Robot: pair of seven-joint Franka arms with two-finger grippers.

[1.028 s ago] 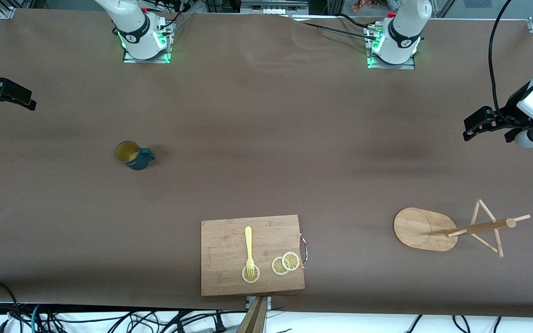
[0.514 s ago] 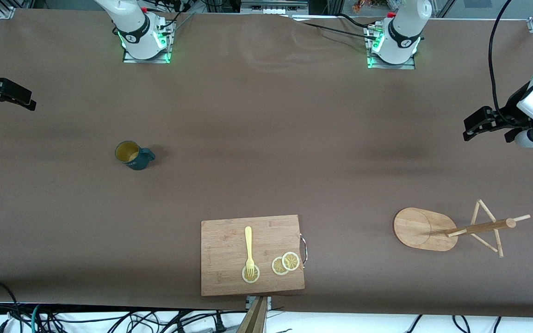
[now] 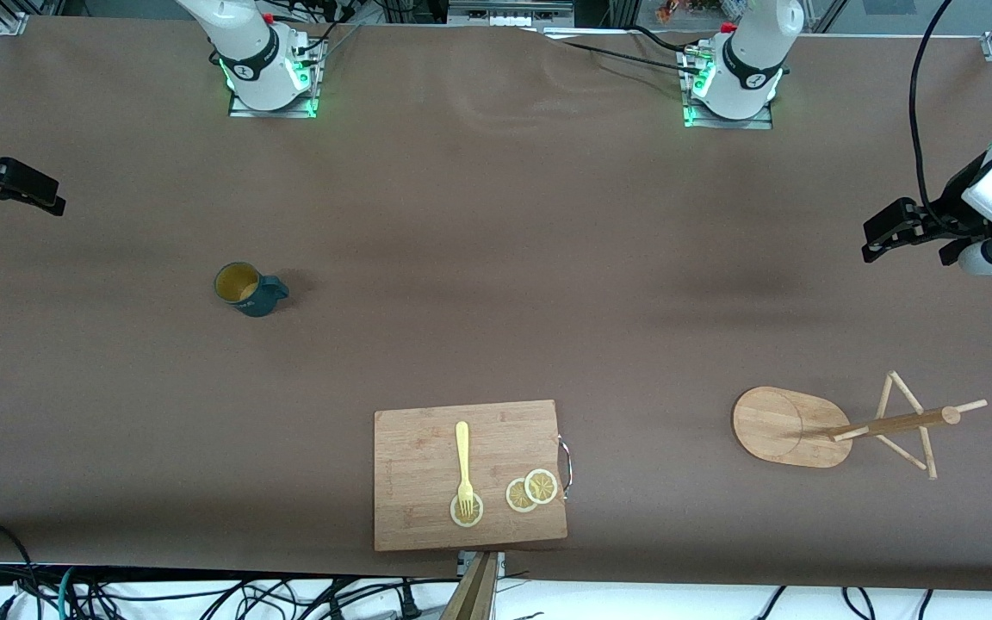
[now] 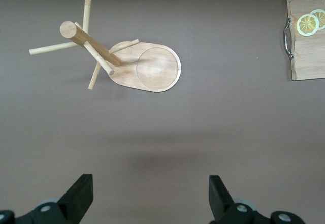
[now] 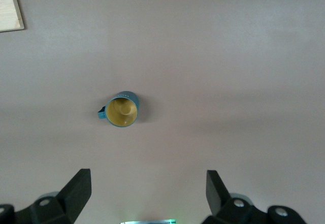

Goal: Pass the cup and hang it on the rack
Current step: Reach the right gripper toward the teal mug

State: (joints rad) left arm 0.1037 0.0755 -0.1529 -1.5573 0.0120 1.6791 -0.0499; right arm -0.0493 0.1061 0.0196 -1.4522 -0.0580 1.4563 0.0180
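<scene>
The cup (image 3: 248,289) stands upright on the brown table (image 3: 496,215) toward the right arm's end, mouth up, its loop handle pointing at about four o'clock in the front view. Nothing touches it.

The rack (image 3: 840,424) stands toward the left arm's end, roughly level with the cutting board (image 3: 468,474) at the table's near edge. The board carries a fork (image 3: 463,461) and lemon slices (image 3: 531,491), well apart from both task items.

The right gripper (image 5: 147,193) hangs high over the table's end, fingers spread wide and empty, the cup in its wrist view ahead of it. The left gripper (image 4: 151,196) waits over its own end of the table, likewise spread and holding nothing, the rack in its view.

Handling judgement: the cup looks rigid, light and probably ceramic, so breakable if dropped; the smooth outside should help little against slipping. A pinch across the rim, one finger inside and one outside, away from the handle, would leave the loop free for a peg. Peg detail is hard to judge from here; they appear thin.
</scene>
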